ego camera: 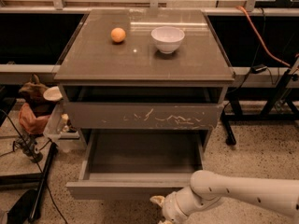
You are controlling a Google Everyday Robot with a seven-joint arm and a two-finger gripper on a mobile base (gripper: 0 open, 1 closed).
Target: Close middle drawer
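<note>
The middle drawer [122,189] is pulled far out of the grey-brown cabinet [145,59], and its inside is empty. Its plain front faces me low in the view. The drawer front with many white scratches [142,115] sits just above it, closed. My gripper [162,207] is at the bottom edge of the view, just below and in front of the right half of the middle drawer's front, on the end of my white arm [243,194]. The gripper is partly cut off by the frame edge.
An orange [118,34] and a white bowl [167,38] sit on the cabinet top. Bags, a cup and clutter [41,107] stand to the left with cables and a black stand [37,190]. Black table legs [275,97] and an orange cable [261,36] are to the right.
</note>
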